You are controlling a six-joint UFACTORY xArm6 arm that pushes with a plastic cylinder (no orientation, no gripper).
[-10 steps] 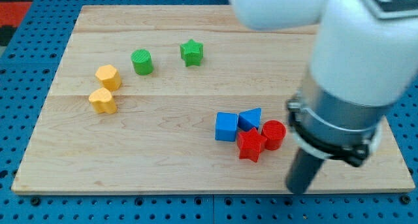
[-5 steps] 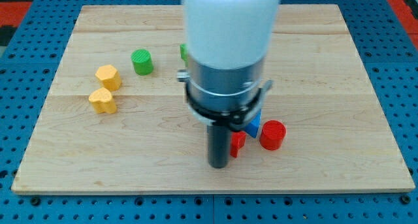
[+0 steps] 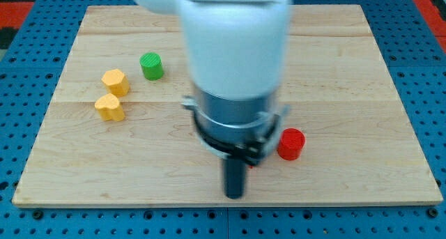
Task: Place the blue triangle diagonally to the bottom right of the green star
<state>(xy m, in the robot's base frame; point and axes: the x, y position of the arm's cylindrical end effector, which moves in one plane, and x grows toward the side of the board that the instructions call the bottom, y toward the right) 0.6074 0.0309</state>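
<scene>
The arm fills the middle of the view. My tip rests on the wooden board near its bottom edge, below and left of the red cylinder. The blue triangle, the green star, the blue cube and the red star are hidden behind the arm. A small red sliver shows at the rod's right side, by the arm's collar.
A green cylinder stands at the upper left. Two yellow blocks sit at the left, one below the other. Blue pegboard surrounds the board.
The arm swept from the board's lower right to the bottom middle, then drew slightly down the view. It now covers the blue triangle and the red star, which showed earlier.
</scene>
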